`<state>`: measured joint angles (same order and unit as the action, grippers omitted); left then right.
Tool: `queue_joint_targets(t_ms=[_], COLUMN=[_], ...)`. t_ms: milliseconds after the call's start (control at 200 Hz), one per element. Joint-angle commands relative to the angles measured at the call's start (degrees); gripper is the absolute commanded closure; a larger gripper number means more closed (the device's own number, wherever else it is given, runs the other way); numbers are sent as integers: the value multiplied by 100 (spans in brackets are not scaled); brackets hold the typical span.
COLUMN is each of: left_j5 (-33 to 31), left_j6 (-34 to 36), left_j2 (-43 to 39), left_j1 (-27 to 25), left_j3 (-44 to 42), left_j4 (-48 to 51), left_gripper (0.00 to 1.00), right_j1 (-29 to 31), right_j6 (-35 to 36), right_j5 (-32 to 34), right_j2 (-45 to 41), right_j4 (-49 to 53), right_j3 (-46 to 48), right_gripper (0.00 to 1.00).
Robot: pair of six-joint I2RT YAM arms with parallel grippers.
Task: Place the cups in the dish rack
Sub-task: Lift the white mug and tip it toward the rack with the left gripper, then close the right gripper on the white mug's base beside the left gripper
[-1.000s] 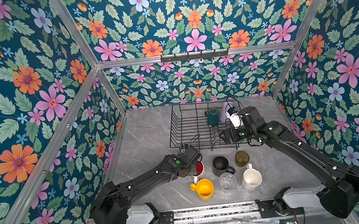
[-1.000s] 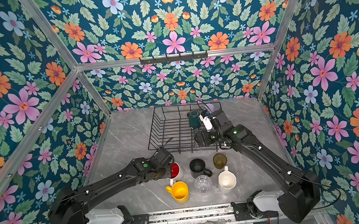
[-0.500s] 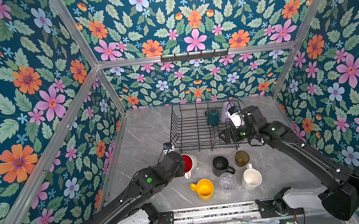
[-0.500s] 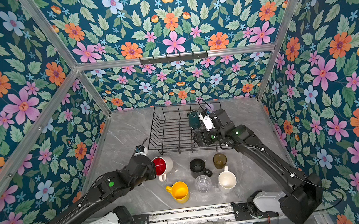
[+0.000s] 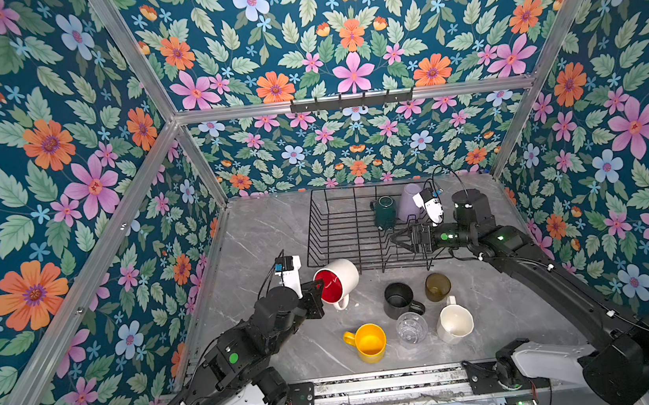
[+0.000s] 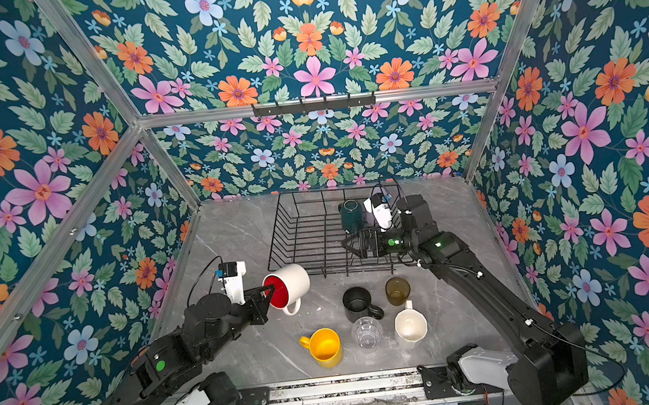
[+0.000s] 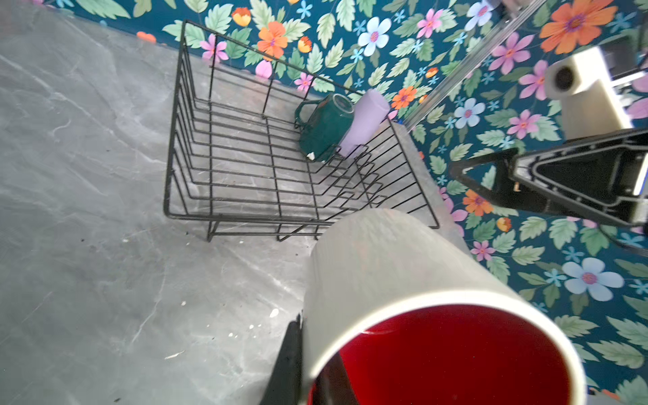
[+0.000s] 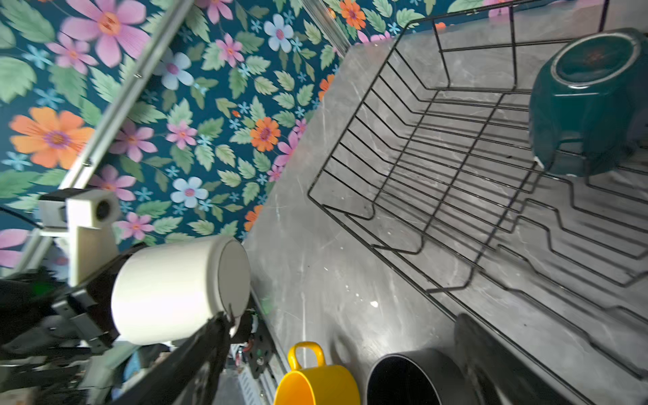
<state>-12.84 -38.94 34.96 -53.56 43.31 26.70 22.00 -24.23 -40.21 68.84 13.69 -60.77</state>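
Observation:
My left gripper (image 5: 320,288) (image 7: 308,371) is shut on the rim of the white cup with red inside (image 5: 337,282) (image 6: 288,285) (image 7: 403,266). The cup is tipped on its side in the air by the front left corner of the dish rack (image 5: 343,242) (image 6: 302,238) (image 8: 438,157). A dark green cup (image 5: 383,211) (image 8: 589,101) and a lilac tumbler (image 5: 409,203) lean in the rack's far right corner. My right gripper (image 5: 394,241) (image 8: 336,350) hovers open and empty over the rack's front right. Black (image 5: 399,300), olive (image 5: 437,287), yellow (image 5: 368,342), clear (image 5: 411,328) and cream (image 5: 454,323) cups stand on the table.
A black hook rail (image 5: 351,101) hangs on the back wall above the rack. Floral walls with aluminium posts close in the grey marble table (image 5: 268,234) on three sides. The arms' mounting rail (image 5: 375,387) runs along the front edge.
My left gripper has lifted the white and red cup off the table, tipped it onto its side and carried it up toward the rack. The right arm has risen a little and shifted slightly sideways.

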Motion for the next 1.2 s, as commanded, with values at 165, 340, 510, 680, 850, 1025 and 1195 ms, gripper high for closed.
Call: queue_joint_targets(t_ms=[165, 340, 510, 680, 850, 1025, 1195], left_j5=[779, 1806, 3501, 4508, 5278, 5529, 5625], left_j6=[141, -52, -563, -862, -1109, -1223, -1261], left_j2=[260, 435, 583, 1080, 1596, 1977, 2144], left_j1=[122, 688, 1740, 2007, 2021, 2025, 2025], left_j3=[-95, -187, -599, -740, -824, -793, -815], left_j4=[-1651, -2120, -3240, -4279, -5323, -5641, -5810], left_gripper=[100, 100, 100, 100, 100, 100, 100], right_j1=[-44, -40, -38, -45, -43, -41, 62], right_j6=[-510, -627, -654, -618, -591, -563, -451], right_j5=[-1149, -1383, -1598, -1730, -1877, -2099, -2244], right_j2=[-216, -205, -219, -248, -236, -247, -274], right_j4=[-1223, -1486, -1607, -1598, -1593, -1631, -1569], right_j3=[188, 267, 301, 363, 403, 433, 425], right_gripper=[1, 1, 1, 1, 1, 1, 1])
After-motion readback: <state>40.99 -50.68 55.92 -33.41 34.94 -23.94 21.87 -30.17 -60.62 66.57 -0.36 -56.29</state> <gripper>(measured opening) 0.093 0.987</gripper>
